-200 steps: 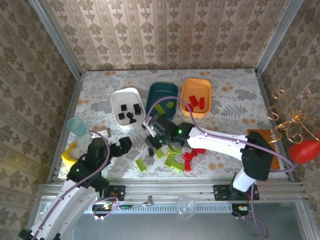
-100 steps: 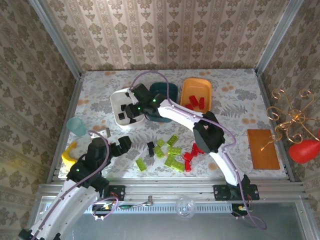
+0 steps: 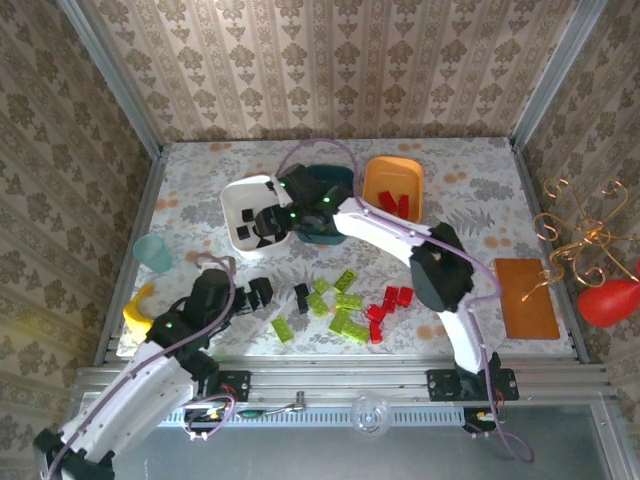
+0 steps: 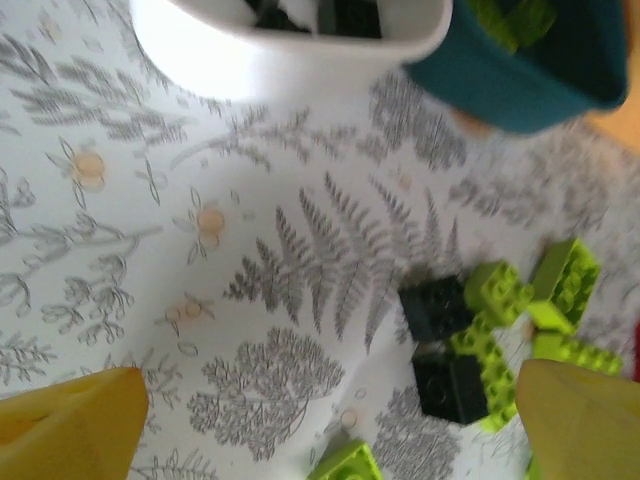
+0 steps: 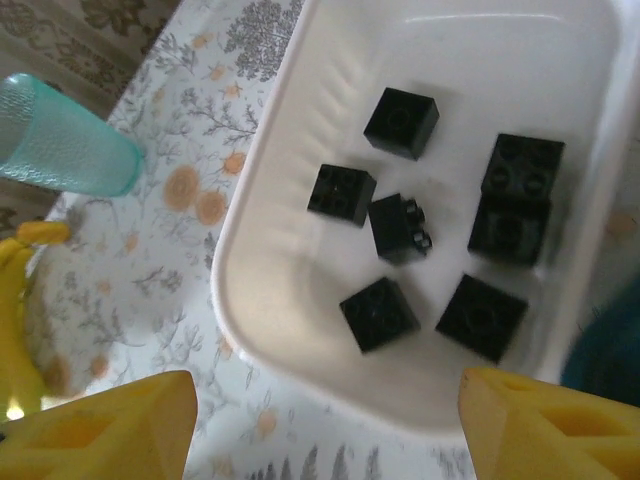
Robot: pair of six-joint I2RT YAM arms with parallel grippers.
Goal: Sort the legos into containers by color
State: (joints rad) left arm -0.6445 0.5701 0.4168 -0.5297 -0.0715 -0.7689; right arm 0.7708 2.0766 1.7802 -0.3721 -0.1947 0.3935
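Right wrist view is showing the right pincer point(image 5: 325, 430) hanging wide and empty over the white tray point(image 5: 262, 330) holding black legos point(image 5: 400, 122), while the left pincer point(image 4: 330, 425), even wider, is risking snagging lime bricks point(image 4: 497, 290) touching the black brick point(image 4: 435, 312) on the surface point(image 4: 120, 250).

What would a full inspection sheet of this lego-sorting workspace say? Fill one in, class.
Surface: floral-patterned table.
Job's things: white tray holds black bricks; dark teal tray holds lime-green bricks; orange tray holds red bricks; loose bricks of all three colours lie on the table.
Clutter: pale-teal cup, yellow object, brown board.
Grippers: left gripper open, empty, beside the loose bricks; right gripper open, empty, above the white tray.
Cables: purple cable loops along each arm.
Surroundings: patterned walls, metal frame, gold wire ornament, red object.
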